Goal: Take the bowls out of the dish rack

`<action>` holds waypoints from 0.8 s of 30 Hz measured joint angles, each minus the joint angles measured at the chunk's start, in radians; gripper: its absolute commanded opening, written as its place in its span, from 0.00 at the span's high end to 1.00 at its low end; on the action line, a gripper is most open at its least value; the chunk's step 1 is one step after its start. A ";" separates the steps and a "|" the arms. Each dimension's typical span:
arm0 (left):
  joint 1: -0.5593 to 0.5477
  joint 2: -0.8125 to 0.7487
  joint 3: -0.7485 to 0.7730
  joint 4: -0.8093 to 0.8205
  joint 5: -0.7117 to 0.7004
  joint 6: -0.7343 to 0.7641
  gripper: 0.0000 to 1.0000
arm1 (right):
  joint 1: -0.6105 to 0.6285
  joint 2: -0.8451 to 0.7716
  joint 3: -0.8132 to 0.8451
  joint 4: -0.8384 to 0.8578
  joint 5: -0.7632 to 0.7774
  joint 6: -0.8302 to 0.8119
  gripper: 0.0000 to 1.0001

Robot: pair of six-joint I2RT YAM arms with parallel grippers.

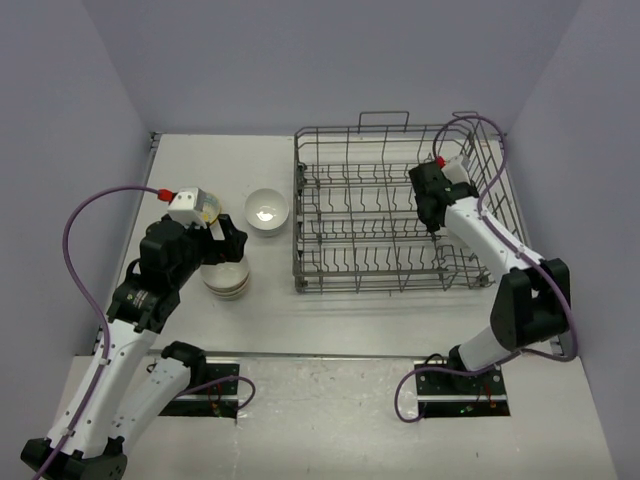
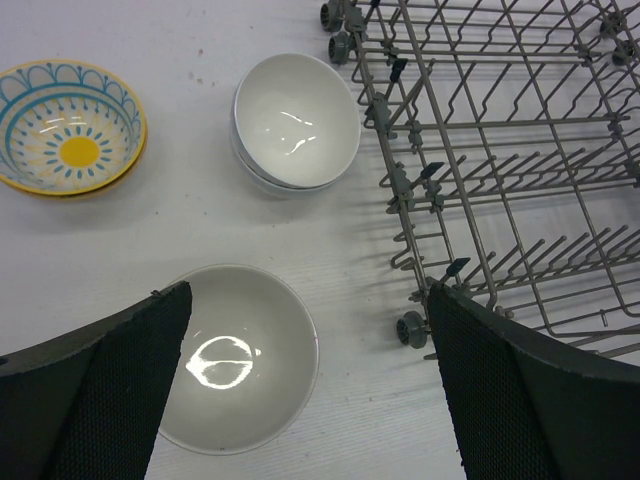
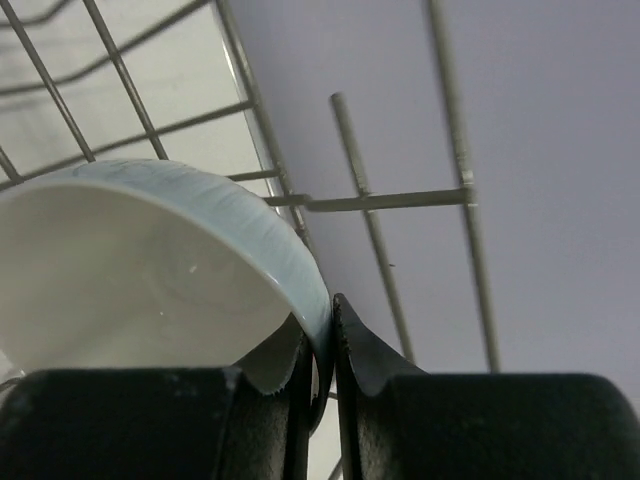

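The grey wire dish rack (image 1: 370, 285) stands at the table's right half. My right gripper (image 1: 432, 225) reaches into its right end. In the right wrist view this gripper (image 3: 325, 330) is shut on the rim of a white bowl (image 3: 130, 270), one finger inside and one outside, with rack wires (image 3: 385, 200) behind. My left gripper (image 2: 310, 300) hangs open over the table left of the rack, above a white bowl (image 2: 240, 355). Two stacked white bowls (image 2: 296, 122) and a teal-rimmed bowl with a yellow centre (image 2: 72, 128) sit farther back.
In the top view a stack of bowls (image 1: 226, 280) sits under my left arm and a white bowl (image 1: 267, 210) stands near the rack's left side. The rack's small wheels (image 2: 412, 328) are close to my left gripper's right finger. Walls enclose the table.
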 measured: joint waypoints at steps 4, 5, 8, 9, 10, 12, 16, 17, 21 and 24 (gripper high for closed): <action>0.000 0.002 0.000 0.000 0.001 0.000 0.00 | 0.037 -0.051 0.079 0.039 -0.001 -0.043 1.00; 0.000 0.004 0.000 0.000 0.001 0.000 0.00 | 0.045 -0.066 0.097 0.058 0.000 -0.058 1.00; 0.000 0.015 0.001 -0.001 0.006 -0.001 0.00 | 0.055 -0.099 0.141 0.109 -0.003 -0.108 1.00; 0.000 0.021 0.006 -0.004 0.021 -0.001 0.00 | 0.060 -0.104 0.155 0.110 -0.006 -0.111 1.00; 0.000 0.031 0.015 -0.005 0.046 -0.002 0.00 | 0.064 -0.108 0.168 0.107 -0.021 -0.106 1.00; 0.000 0.055 0.045 0.000 0.124 -0.010 0.00 | 0.095 -0.124 0.180 0.101 -0.089 -0.088 1.00; -0.023 0.153 0.163 0.078 0.359 -0.062 0.00 | 0.223 -0.203 0.172 0.111 -0.367 -0.025 1.00; -0.040 0.185 0.195 0.116 0.406 -0.079 0.00 | 0.246 -0.233 0.163 0.125 -0.451 -0.005 1.00; -0.224 0.359 0.364 0.175 0.421 -0.107 0.00 | 0.269 -0.373 0.107 0.187 -0.744 0.085 1.00; -0.375 0.509 0.521 0.137 0.297 -0.104 0.00 | 0.267 -0.401 0.111 0.206 -0.848 0.141 1.00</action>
